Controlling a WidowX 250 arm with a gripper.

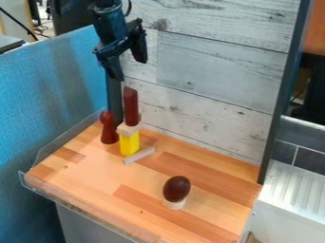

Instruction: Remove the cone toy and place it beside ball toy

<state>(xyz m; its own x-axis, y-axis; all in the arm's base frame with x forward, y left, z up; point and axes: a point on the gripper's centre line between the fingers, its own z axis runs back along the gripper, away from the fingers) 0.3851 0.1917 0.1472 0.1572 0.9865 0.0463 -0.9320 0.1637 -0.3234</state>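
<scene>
Black two-finger gripper hung over the wooden tabletop's back-left corner, fingers wide. Dark-red, slant-topped cone toy stood near that corner, on beige piece atop yellow block, beside dark-red pin. Dark-brown rounded ball toy sat on white base, right half. Pale stick lay by block.

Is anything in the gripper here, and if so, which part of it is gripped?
Nothing is held: the gripper is open, apart from and above the red piece that tops the yellow block stack.
</scene>
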